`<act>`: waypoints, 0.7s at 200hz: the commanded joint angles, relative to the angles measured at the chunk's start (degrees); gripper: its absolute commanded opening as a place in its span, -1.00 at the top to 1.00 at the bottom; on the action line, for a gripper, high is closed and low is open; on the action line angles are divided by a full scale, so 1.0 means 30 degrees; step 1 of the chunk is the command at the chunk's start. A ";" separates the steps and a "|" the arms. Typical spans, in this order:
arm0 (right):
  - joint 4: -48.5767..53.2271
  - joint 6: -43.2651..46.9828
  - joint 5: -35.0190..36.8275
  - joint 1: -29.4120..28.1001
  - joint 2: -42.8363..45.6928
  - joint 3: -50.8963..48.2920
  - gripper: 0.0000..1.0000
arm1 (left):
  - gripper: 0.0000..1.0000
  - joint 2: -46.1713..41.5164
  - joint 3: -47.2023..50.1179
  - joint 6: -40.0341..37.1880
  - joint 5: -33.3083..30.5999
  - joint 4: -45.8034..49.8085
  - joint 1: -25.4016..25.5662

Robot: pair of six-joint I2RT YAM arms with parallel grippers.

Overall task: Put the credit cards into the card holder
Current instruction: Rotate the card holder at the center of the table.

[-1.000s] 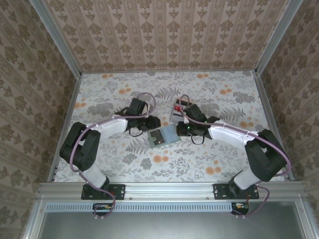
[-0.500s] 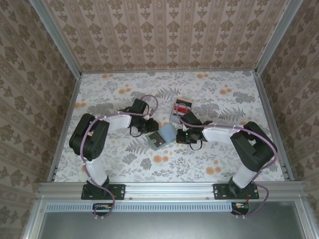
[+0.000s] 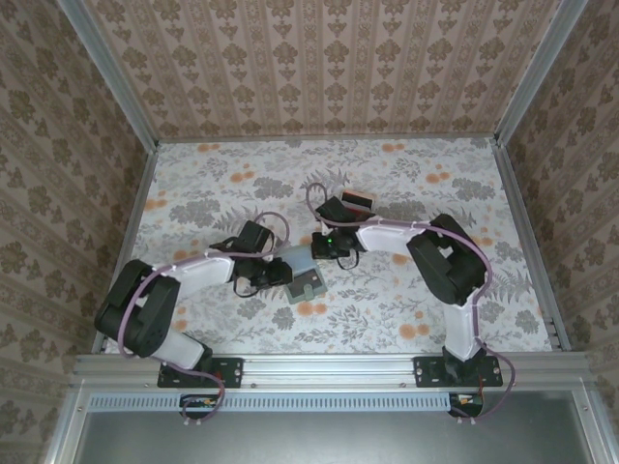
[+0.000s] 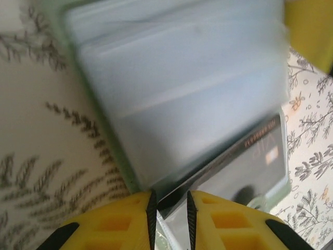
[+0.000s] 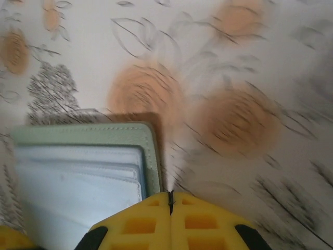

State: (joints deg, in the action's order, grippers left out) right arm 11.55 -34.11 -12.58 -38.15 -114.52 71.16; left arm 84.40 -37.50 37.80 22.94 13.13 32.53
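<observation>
The card holder [image 3: 305, 275] lies open on the floral table, its grey-green rim [image 5: 93, 133] framing pale blue-grey pockets [image 4: 182, 83], with a dark grey panel [image 4: 250, 161] beside them. My left gripper [image 3: 278, 274] is at its left side, and in the left wrist view its jaws [image 4: 170, 216] stand parted at the holder's fold. The right gripper [image 3: 326, 242] sits at the holder's far edge, shut and empty [image 5: 170, 200], just off the rim. The credit cards [image 3: 358, 201] lie behind the right arm, partly hidden.
Patterned walls close in the table on three sides, with a metal rail [image 3: 329, 367] along the near edge. The right arm [image 3: 435, 246] bends across the middle right. Open tabletop lies at the far left and near right.
The right gripper has swung left and back from the holder's right side to its far edge. The left gripper has drawn nearer to the bases, and the holder has shifted slightly with it.
</observation>
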 commanded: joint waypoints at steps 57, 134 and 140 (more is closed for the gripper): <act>0.1833 0.1607 -0.4974 -0.1019 -0.3781 0.4835 0.89 | 0.14 -0.0437 0.0336 0.1911 -0.1265 -0.0948 0.1382; 0.4097 0.3460 -0.2589 0.0941 -0.0392 0.5696 0.82 | 0.13 -0.0229 -0.2237 0.0912 -0.1756 0.0291 0.1453; 0.4194 0.3573 -0.2455 0.1166 0.0022 0.5623 0.79 | 0.13 -0.0430 -0.2428 0.0810 -0.1800 0.0463 0.1334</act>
State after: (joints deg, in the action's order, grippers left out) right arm 20.03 -26.65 -22.46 -37.21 -121.78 85.71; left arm 85.27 -41.10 42.83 19.49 11.29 37.60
